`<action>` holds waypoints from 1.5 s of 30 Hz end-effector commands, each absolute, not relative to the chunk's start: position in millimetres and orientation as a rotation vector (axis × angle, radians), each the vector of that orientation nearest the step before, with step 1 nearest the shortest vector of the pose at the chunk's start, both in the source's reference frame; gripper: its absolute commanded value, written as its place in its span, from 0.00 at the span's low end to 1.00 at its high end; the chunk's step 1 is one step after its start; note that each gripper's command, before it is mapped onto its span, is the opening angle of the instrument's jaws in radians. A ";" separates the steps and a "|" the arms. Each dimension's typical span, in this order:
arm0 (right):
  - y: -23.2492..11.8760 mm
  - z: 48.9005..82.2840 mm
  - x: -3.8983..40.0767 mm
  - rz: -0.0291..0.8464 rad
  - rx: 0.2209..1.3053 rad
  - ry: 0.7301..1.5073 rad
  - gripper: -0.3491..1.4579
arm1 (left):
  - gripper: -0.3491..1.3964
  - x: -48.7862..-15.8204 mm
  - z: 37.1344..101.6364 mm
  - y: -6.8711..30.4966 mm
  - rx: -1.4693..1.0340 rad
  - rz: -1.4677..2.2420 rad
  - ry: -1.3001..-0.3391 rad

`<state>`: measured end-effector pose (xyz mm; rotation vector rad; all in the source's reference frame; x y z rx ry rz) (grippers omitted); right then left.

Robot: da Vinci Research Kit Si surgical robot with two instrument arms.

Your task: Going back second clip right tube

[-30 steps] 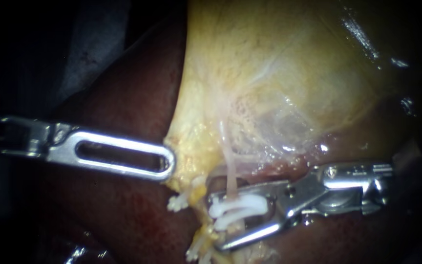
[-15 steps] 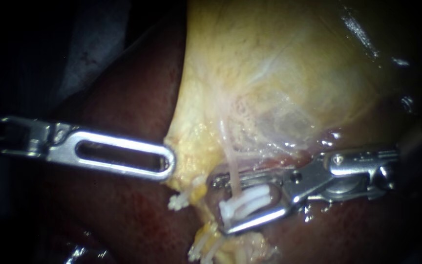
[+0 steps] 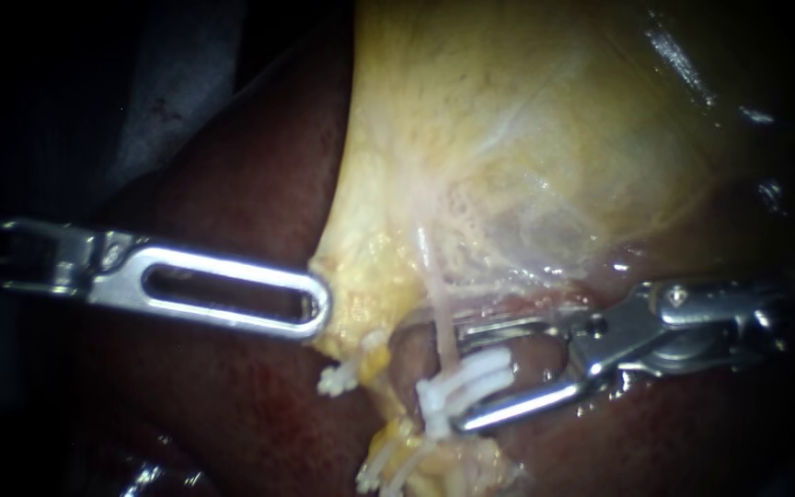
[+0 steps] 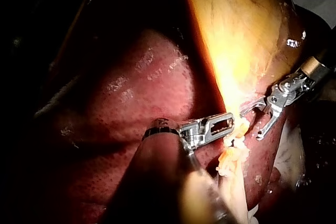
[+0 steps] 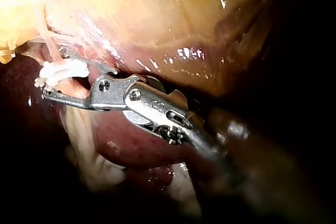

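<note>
Pretty cramped around the white clip (image 3: 476, 379). The right instrument (image 3: 460, 377) has its jaws open above and below the clip, so metal fills the space to the right of it. Above the clip, the thin tube (image 3: 442, 317) runs up into the gallbladder (image 3: 508, 138), which walls that side off. Left of the clip, the left instrument (image 3: 316, 308) is clamped on the gallbladder's edge, with another clip (image 3: 338, 377) nearby. Below it sit more clips (image 3: 384, 465). The only open room is over the bare liver (image 3: 232, 405), down-right of the clip.
</note>
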<state>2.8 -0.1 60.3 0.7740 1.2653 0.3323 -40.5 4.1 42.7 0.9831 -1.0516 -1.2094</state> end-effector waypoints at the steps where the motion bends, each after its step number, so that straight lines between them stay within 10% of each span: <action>1: 0.2 60.1 2.3 0.339 0.771 1.265 0.49 | 0.00 -40.5 42.7 4.1 0.983 -1.209 -1.052; 45: 5.9 53.6 -1.2 0.392 0.643 1.286 0.52 | 0.00 -41.8 45.6 3.6 0.975 -1.197 -1.052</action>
